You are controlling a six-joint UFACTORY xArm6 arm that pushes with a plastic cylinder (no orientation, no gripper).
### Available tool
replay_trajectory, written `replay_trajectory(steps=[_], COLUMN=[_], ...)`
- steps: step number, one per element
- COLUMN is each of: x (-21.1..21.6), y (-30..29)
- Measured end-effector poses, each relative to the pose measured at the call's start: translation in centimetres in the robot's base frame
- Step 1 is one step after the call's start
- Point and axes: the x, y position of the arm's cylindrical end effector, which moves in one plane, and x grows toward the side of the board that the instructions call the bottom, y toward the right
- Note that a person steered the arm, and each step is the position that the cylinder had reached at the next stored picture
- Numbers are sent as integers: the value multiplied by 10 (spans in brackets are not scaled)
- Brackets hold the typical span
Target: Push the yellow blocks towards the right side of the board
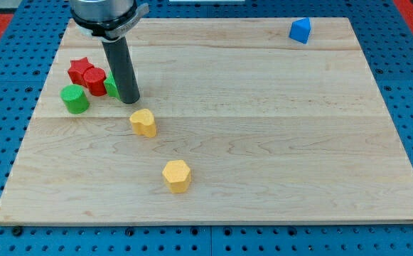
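1. Two yellow blocks matter to you: a yellow heart-like block (pixel 143 122) left of the wooden board's (pixel 277 142) middle, and a yellow hexagonal block (pixel 176 176) below it and slightly to the view's right, nearer the bottom edge.
2. Your tool is a straight dark rod with nothing to open or close; it holds nothing. My tip (pixel 129 100) rests on the board just above and slightly left of the yellow heart-like block, near it but not touching.
3. That relation decides the coming move, in my judgement: the nearer yellow block lies down and right of my tip, so the tip would need to get to its left side before a rightward push.
4. Close to the rod on the view's left sits a cluster: a red star block (pixel 80 69), a red block (pixel 94 80) beside it, a green cylinder (pixel 74 99), and a green block (pixel 111 86) partly hidden behind the rod, seemingly touching it.
5. Rightward, the path looks unobstructed; a blue block (pixel 300 30) stands well apart near the top right corner.
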Motion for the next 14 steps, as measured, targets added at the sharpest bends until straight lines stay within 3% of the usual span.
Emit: replay_trajectory(steps=[1, 3, 4, 5, 6, 7, 8, 10, 11, 12, 13, 14], x=[40, 85, 90, 138, 159, 155, 155, 166, 133, 103, 108, 115], y=[3, 124, 14, 25, 122, 231, 305, 95, 38, 113, 199, 224])
